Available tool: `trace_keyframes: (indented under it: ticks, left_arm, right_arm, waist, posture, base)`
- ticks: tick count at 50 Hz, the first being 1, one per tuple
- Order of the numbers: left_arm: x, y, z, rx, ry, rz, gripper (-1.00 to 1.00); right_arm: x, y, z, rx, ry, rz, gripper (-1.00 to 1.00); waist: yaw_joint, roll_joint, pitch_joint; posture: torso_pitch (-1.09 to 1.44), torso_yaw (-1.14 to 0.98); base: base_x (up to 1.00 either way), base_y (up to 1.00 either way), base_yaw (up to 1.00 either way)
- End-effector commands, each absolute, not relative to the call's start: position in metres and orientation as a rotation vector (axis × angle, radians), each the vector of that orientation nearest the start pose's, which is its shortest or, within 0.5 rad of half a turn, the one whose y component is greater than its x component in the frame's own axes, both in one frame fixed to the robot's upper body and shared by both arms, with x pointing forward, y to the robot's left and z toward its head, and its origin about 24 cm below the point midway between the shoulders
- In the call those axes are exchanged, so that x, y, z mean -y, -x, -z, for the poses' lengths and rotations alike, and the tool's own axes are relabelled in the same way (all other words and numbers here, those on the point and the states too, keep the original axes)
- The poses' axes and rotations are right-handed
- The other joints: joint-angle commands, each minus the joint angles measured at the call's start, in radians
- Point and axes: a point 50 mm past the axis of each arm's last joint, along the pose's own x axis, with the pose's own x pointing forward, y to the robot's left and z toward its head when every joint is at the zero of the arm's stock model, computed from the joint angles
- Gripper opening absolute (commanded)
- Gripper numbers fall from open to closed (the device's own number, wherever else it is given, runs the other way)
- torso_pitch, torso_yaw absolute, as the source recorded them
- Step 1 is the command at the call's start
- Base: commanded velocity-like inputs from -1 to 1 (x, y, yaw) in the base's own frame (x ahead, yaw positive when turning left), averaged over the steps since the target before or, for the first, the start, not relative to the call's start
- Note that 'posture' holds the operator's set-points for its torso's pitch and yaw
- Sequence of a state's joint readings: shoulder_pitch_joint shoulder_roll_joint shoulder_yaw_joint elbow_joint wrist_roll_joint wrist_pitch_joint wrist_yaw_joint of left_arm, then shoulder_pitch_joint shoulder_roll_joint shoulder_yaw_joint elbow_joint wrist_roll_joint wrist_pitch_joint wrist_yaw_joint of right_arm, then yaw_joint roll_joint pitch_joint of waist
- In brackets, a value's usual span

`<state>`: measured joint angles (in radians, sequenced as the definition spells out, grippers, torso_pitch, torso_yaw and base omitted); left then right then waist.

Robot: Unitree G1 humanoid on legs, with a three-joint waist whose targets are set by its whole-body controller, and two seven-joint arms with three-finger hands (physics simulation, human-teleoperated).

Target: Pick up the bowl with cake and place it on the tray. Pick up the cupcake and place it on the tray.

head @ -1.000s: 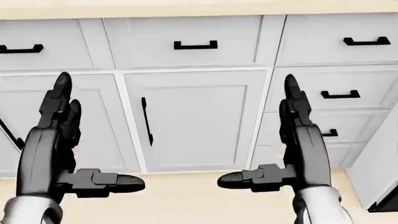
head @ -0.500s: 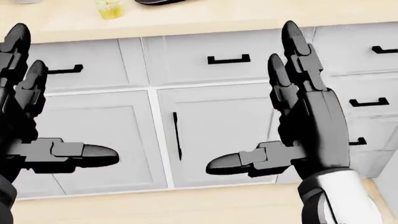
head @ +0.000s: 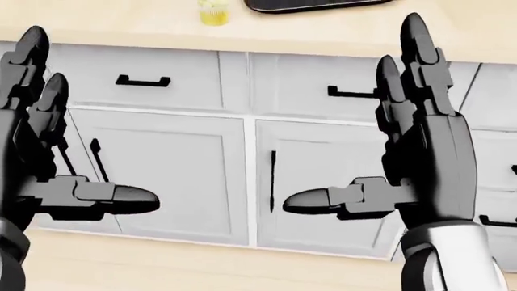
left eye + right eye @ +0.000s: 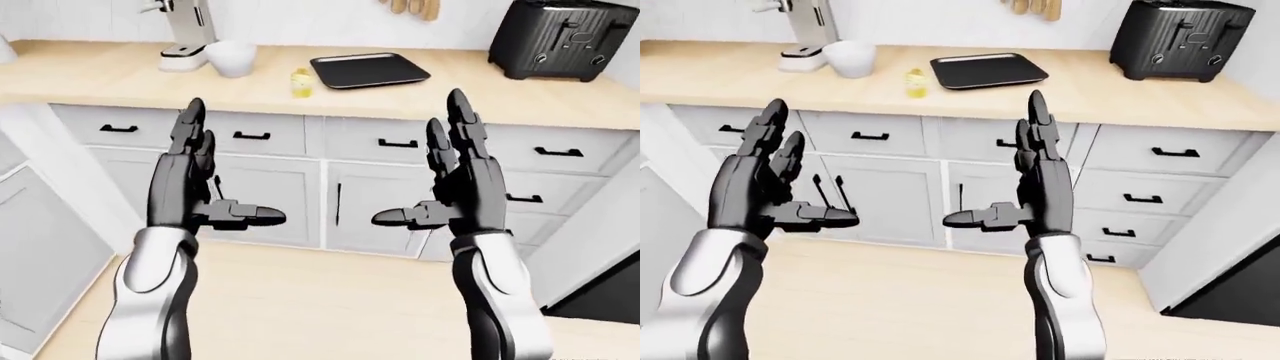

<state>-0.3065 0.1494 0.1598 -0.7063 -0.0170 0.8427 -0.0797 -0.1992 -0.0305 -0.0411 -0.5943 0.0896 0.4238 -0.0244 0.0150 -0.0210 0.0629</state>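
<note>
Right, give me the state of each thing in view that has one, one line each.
left hand: open, holding nothing
right hand: open, holding nothing
tray: flat on the counter, nothing on it
cupcake: upright on the counter, left of the tray, apart from it
white bowl: upright on the counter, contents hidden
toaster: upright on the counter
cabinet doors: shut
drawers: shut

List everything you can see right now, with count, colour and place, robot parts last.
tray: 1, black, on the counter, top centre of the left-eye view
cupcake: 1, yellowish, left of the tray
bowl: 1, white, further left
toaster: 1, black, top right
stand appliance: 1, silver, top left
counter: 1, light wood
cabinets: white, black handles, below the counter
left hand: black, fingers spread, empty
right hand: black, fingers spread, empty
</note>
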Motion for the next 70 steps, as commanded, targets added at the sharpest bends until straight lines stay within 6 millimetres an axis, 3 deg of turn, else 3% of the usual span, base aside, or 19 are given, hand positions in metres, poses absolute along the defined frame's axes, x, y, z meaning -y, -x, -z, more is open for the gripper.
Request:
trace_keyframes:
  ticks: [1, 6, 7, 9, 12, 17, 20, 21, 24, 30, 32, 33, 36, 41, 43, 44, 46, 53, 70]
  left_arm:
    - [-0.173, -0.251, -0.206, 0.227, -0.118, -0.002, 1.0]
    - [-0.174, -0.252, -0.208, 0.231, -0.117, -0.005, 1.0]
    - [-0.174, -0.252, -0.209, 0.232, -0.117, -0.004, 1.0]
    - [-0.173, -0.252, -0.209, 0.232, -0.118, -0.002, 1.0]
    - [-0.173, -0.253, -0.208, 0.231, -0.117, 0.0, 1.0]
    - [-0.174, -0.253, -0.208, 0.231, -0.117, -0.001, 1.0]
    - [-0.174, -0.251, -0.209, 0.234, -0.117, -0.001, 1.0]
    - [-0.173, -0.25, -0.21, 0.236, -0.116, -0.001, 1.0]
    - [-0.174, -0.251, -0.212, 0.239, -0.117, -0.001, 1.0]
    - [-0.175, -0.247, -0.216, 0.249, -0.116, -0.003, 1.0]
    - [-0.174, -0.244, -0.218, 0.253, -0.116, -0.002, 1.0]
    - [-0.174, -0.243, -0.219, 0.254, -0.116, -0.003, 1.0]
    - [-0.176, -0.241, -0.222, 0.259, -0.115, -0.008, 1.0]
    - [-0.175, -0.242, -0.224, 0.262, -0.116, -0.006, 1.0]
    - [-0.174, -0.242, -0.226, 0.264, -0.118, -0.004, 1.0]
    - [-0.173, -0.242, -0.227, 0.266, -0.12, -0.003, 1.0]
    - [-0.173, -0.243, -0.227, 0.267, -0.121, -0.002, 1.0]
    - [-0.174, -0.245, -0.224, 0.263, -0.121, -0.001, 1.0]
    - [-0.17, -0.248, -0.231, 0.271, -0.13, 0.008, 1.0]
  right_arm:
    - [0.148, -0.25, -0.193, 0.426, -0.052, -0.03, 1.0]
    - [0.148, -0.25, -0.192, 0.424, -0.048, -0.025, 1.0]
    - [0.148, -0.25, -0.192, 0.424, -0.047, -0.024, 1.0]
    - [0.149, -0.249, -0.193, 0.427, -0.047, -0.019, 1.0]
    - [0.15, -0.25, -0.191, 0.429, -0.046, -0.017, 1.0]
    - [0.149, -0.25, -0.191, 0.435, -0.055, -0.015, 1.0]
    - [0.149, -0.249, -0.191, 0.44, -0.053, -0.017, 1.0]
    - [0.149, -0.249, -0.19, 0.441, -0.055, -0.017, 1.0]
    - [0.15, -0.248, -0.192, 0.447, -0.056, -0.014, 1.0]
    - [0.149, -0.248, -0.192, 0.454, -0.054, -0.014, 1.0]
    - [0.149, -0.247, -0.193, 0.458, -0.054, -0.017, 1.0]
    - [0.149, -0.247, -0.194, 0.46, -0.053, -0.019, 1.0]
    - [0.149, -0.246, -0.195, 0.464, -0.05, -0.02, 1.0]
    - [0.149, -0.245, -0.198, 0.467, -0.046, -0.014, 1.0]
    - [0.151, -0.246, -0.198, 0.47, -0.048, -0.01, 1.0]
    - [0.151, -0.245, -0.199, 0.472, -0.049, -0.009, 1.0]
    - [0.152, -0.245, -0.198, 0.47, -0.05, -0.007, 1.0]
    - [0.151, -0.246, -0.196, 0.472, -0.055, -0.005, 1.0]
    - [0.154, -0.251, -0.193, 0.47, -0.069, -0.004, 1.0]
  waist:
    - [0.001, 0.003, -0.003]
    - [0.028, -0.065, -0.022]
    - [0.014, -0.047, -0.003]
    - [0.019, -0.051, -0.036]
    - [0.028, -0.053, -0.029]
    - [0.03, -0.001, -0.055]
    - [0.041, 0.076, -0.067]
    - [0.05, 0.054, -0.056]
    - [0.082, 0.09, -0.043]
    - [0.054, 0.018, -0.002]
    - [0.002, -0.076, -0.046]
    - [0.022, -0.039, -0.004]
    - [-0.009, -0.034, -0.051]
    - [-0.018, 0.014, -0.047]
    - [-0.021, 0.079, -0.058]
    - [-0.016, 0.141, -0.072]
    - [-0.014, 0.092, -0.056]
    - [-0.017, 0.029, -0.051]
    - [-0.027, 0.064, -0.023]
  posture:
    - [0.0, 0.0]
    - [0.0, 0.0]
    - [0.0, 0.0]
    - [0.0, 0.0]
    - [0.0, 0.0]
    - [0.0, 0.0]
    - [0.0, 0.0]
    - [0.0, 0.0]
    - [0.0, 0.0]
    - [0.0, 0.0]
    - [0.0, 0.0]
    - [0.0, 0.0]
    - [0.0, 0.0]
    - [0.0, 0.0]
    - [0.0, 0.0]
    - [0.0, 0.0]
    - [0.0, 0.0]
    - [0.0, 0.0]
    - [0.0, 0.0]
  base:
    - [1.0, 0.0, 0.0]
    - [0.86, 0.1, 0.0]
    - [0.64, 0.21, 0.0]
    - [0.63, 0.34, 0.0]
    - [0.64, 0.51, 0.0]
    - [0.64, 0.57, 0.0]
    - [0.53, 0.66, 0.0]
    - [0.22, 0.8, 0.0]
    - [0.13, 0.8, 0.0]
    - [0.06, 0.8, 0.0]
    - [0.0, 0.69, 0.0]
    - [0.0, 0.67, 0.0]
    - [-0.04, 0.66, 0.0]
    - [-0.05, 0.65, 0.0]
    - [-0.02, 0.65, 0.0]
    - [0.0, 0.66, 0.0]
    - [0.0, 0.66, 0.0]
    - [0.0, 0.62, 0.0]
    - [0.34, 0.13, 0.0]
